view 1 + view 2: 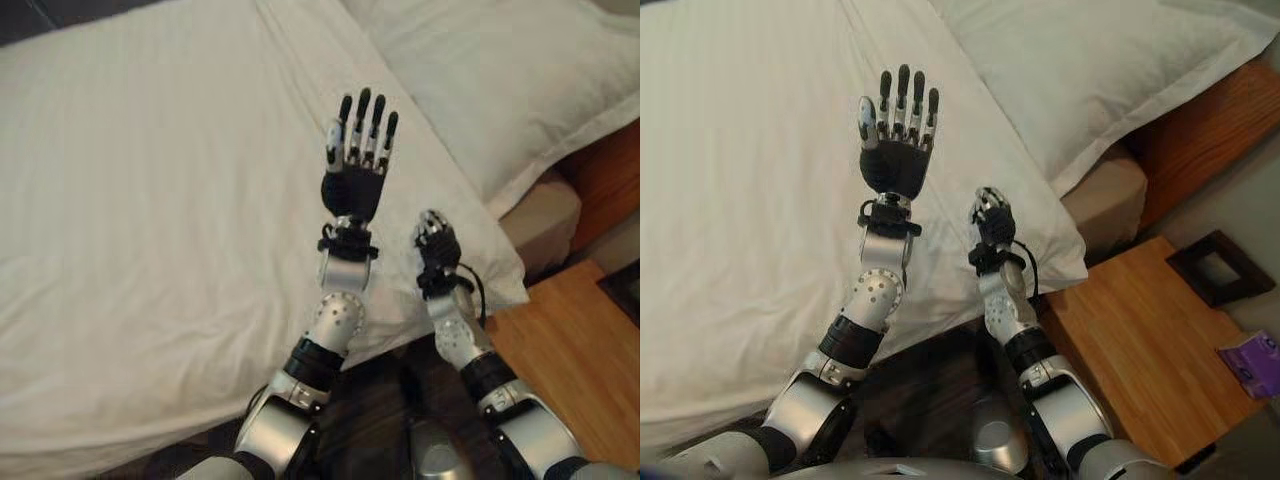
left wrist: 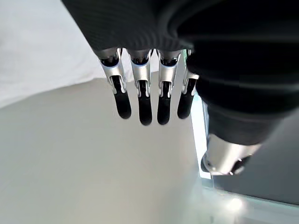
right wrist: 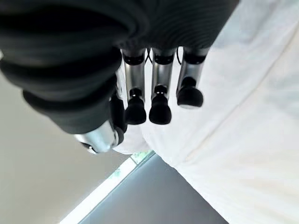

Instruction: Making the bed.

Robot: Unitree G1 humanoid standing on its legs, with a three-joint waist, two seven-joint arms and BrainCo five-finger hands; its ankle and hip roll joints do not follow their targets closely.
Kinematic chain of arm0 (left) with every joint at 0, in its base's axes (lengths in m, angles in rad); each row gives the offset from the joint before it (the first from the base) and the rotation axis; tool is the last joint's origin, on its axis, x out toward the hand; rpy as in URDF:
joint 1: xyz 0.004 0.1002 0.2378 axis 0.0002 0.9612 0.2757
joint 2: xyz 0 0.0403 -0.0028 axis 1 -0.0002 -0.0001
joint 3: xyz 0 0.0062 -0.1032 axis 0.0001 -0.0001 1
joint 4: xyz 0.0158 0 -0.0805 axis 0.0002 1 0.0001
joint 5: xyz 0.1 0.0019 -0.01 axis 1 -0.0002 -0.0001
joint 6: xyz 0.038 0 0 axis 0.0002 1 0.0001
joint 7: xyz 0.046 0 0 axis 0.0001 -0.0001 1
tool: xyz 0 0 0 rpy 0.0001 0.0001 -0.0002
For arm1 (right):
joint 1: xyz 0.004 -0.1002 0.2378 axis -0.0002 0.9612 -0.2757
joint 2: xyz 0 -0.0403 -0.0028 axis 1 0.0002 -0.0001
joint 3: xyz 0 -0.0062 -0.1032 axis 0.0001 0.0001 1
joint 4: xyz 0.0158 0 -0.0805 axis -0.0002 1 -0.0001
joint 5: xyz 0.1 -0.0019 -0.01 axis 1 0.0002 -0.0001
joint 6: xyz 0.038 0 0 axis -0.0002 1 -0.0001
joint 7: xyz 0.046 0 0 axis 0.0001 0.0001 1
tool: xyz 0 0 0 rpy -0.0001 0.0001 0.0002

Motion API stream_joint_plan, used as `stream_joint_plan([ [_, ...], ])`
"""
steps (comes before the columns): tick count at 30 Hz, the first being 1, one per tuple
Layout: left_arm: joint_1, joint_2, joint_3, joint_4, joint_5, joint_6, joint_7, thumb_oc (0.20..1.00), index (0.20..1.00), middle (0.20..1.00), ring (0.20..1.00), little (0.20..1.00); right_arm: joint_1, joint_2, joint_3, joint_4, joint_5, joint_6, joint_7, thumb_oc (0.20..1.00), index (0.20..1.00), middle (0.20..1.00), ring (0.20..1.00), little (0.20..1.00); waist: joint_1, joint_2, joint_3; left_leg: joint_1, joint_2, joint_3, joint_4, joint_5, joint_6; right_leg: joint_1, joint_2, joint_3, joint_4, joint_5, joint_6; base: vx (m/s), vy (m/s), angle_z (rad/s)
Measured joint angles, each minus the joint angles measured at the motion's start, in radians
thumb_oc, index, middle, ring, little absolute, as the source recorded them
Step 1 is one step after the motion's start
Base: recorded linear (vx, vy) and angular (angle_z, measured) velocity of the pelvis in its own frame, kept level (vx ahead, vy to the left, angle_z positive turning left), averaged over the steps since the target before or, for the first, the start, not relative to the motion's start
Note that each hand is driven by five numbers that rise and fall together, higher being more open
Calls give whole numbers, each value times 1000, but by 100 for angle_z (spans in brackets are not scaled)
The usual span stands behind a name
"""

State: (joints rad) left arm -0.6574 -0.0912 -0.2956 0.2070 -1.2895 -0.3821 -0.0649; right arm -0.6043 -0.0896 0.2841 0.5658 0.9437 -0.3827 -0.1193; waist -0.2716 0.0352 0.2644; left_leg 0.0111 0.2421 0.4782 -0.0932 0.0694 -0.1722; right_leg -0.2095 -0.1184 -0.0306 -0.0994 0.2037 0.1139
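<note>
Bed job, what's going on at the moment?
The robot faces the bed with both arms raised over the white duvet. The left hand is up with fingers straight and spread, holding nothing. The right hand sits lower, near the duvet's corner, fingers curled nearly shut, not gripping cloth. A pillow lies at the head of the bed, with a wooden nightstand beside it.

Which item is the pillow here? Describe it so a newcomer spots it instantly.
Start at the white bed, then look to its head end by the wooden bedside table. The pillow is the plump white cushion lying beyond the duvet, distinguished by its flat flanged border.
</note>
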Motion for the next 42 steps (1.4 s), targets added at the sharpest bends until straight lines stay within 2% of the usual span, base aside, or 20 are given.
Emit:
stream_joint_plan([
  [7,-80,3,5,27,9,-24,40,200,200,200,200,200,-92,-2,17,0,18,-26,0,200,200,200,200,200,4,-1,67,-49,19,-1,0,7,-8,-45,15,-11,0,8,-8,-85,-52,0],
  [11,-124,6,-7,30,9,-24,40,200,200,200,200,200,-142,-8,30,12,42,-34,15,200,200,200,200,200,25,4,103,-81,20,-4,0,11,-7,-77,16,-13,2,10,-10,-71,-27,1],
  [17,-220,21,18,114,5,-50,39,200,200,200,200,200,-278,-1,10,82,87,-59,45,200,200,200,200,200,30,9,193,-183,9,5,12,24,-1,-207,4,1,52,14,-11,-110,1,-3],
  [20,-242,43,43,179,-1,-51,43,200,200,200,200,200,-332,2,6,78,87,-79,72,200,200,200,200,200,26,9,208,-230,7,19,23,24,-1,-269,5,19,68,17,-12,-48,17,-17],
  [26,-241,75,71,223,-1,-53,75,200,200,200,200,200,-377,2,-5,24,87,-90,80,200,200,200,200,200,26,20,222,-283,15,38,13,45,-4,-341,18,33,73,30,-22,-15,5,-7],
  [31,-242,85,85,233,-1,-52,103,200,200,200,200,200,-382,2,-28,7,87,-105,67,200,200,200,200,200,30,20,223,-290,16,35,5,50,2,-346,20,33,64,33,-24,-14,-15,1],
  [42,-128,191,135,257,21,22,131,200,200,200,200,200,-272,-15,-218,-98,170,-147,-4,200,200,200,200,200,46,43,209,-239,25,26,3,56,1,-280,25,14,54,40,-31,40,11,3],
])
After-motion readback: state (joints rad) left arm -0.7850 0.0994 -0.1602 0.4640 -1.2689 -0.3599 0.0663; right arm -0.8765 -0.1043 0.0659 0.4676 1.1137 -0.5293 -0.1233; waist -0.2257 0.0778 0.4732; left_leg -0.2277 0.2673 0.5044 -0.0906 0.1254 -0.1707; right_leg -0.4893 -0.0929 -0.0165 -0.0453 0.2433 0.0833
